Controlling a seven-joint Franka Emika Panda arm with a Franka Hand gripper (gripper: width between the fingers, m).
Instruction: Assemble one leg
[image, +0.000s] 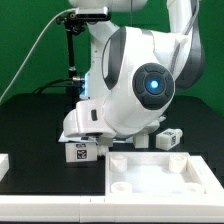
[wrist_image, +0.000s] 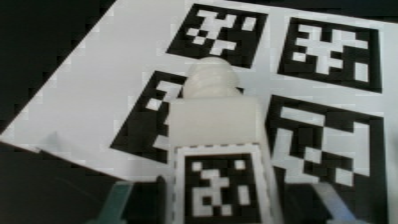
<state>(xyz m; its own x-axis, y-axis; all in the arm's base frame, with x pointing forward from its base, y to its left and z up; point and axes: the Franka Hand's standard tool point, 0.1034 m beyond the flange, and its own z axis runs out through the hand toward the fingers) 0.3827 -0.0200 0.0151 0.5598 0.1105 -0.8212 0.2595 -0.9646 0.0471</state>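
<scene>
A white leg (wrist_image: 217, 120) with a black-and-white tag on its side lies between my fingers and points away from the wrist camera, over the marker board (wrist_image: 107, 90). My gripper (wrist_image: 228, 202) is closed on the leg. In the exterior view the same leg (image: 80, 152) sits on the black table just under my hand (image: 84, 120). The fingertips are hidden there. A second leg (image: 170, 140) lies toward the exterior view's right.
A wide white tray-shaped piece with raised rims (image: 150, 180) lies at the front. Another white part (image: 12, 162) sits at the exterior view's left edge. The arm's large white body (image: 140, 80) fills the middle of the exterior view.
</scene>
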